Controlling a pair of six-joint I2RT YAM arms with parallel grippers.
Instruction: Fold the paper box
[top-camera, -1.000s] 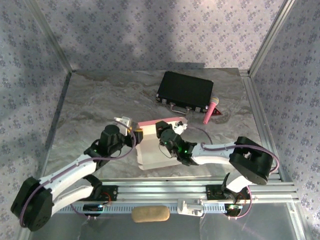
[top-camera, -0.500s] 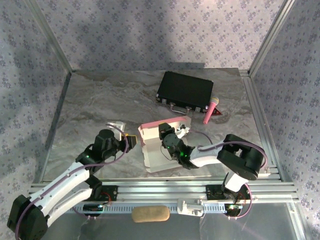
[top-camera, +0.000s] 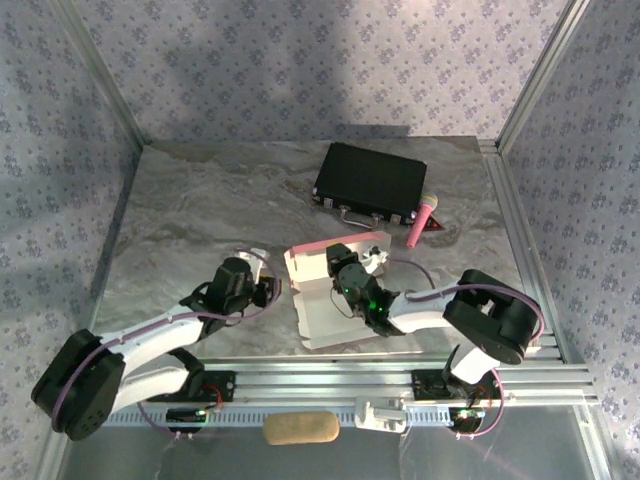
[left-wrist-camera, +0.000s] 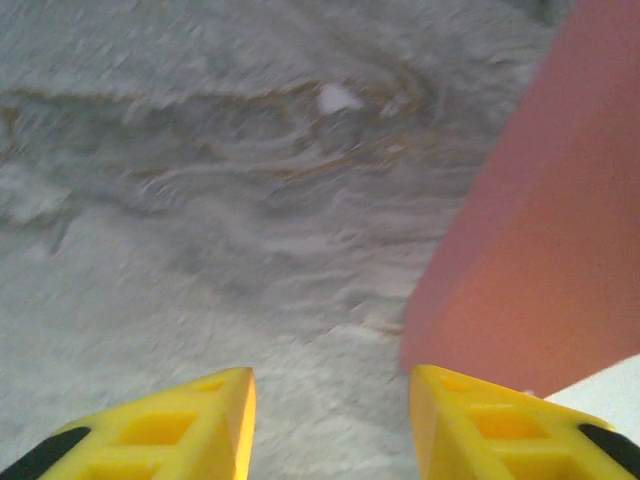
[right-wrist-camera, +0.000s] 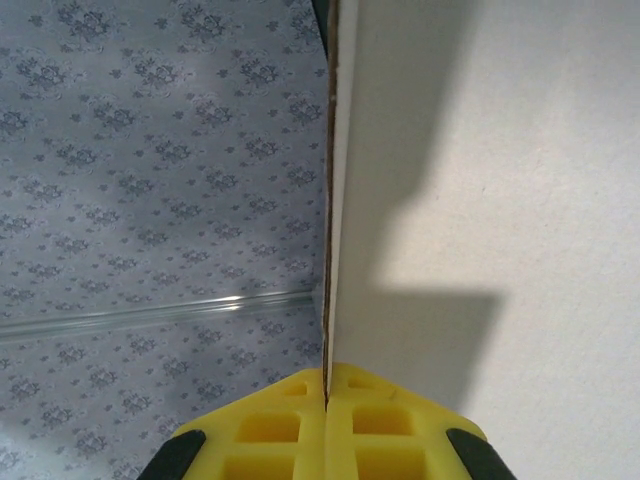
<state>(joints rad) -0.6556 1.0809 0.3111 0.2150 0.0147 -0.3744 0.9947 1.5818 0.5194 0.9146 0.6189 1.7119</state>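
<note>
Box (top-camera: 335, 305) sits half-formed on the desk (top-camera: 190, 200), just right of centre in the top view, pale inside up, pink flap raised along its upper edge. Right fingers (right-wrist-camera: 350, 420) are pressed together on a thin upright wall of the box, with the card edge running straight up from between them. Left fingers (left-wrist-camera: 190, 425) are apart with only desk between them. One of them is just beside the pink outer wall at the box's left edge; contact unclear. Risks: a left push could slide the light box sideways instead of folding the wall, since one pinch holds it. That pinch could crease or tear the thin card if the box twists. The raised flap may spring back if released. Room: open desk to the left and upper left. Case (top-camera: 372, 182) and mic (top-camera: 423, 220) are close together at upper right. Front rail (top-camera: 400, 372) is near the box's lower edge, so there is little room toward the bottom.
</note>
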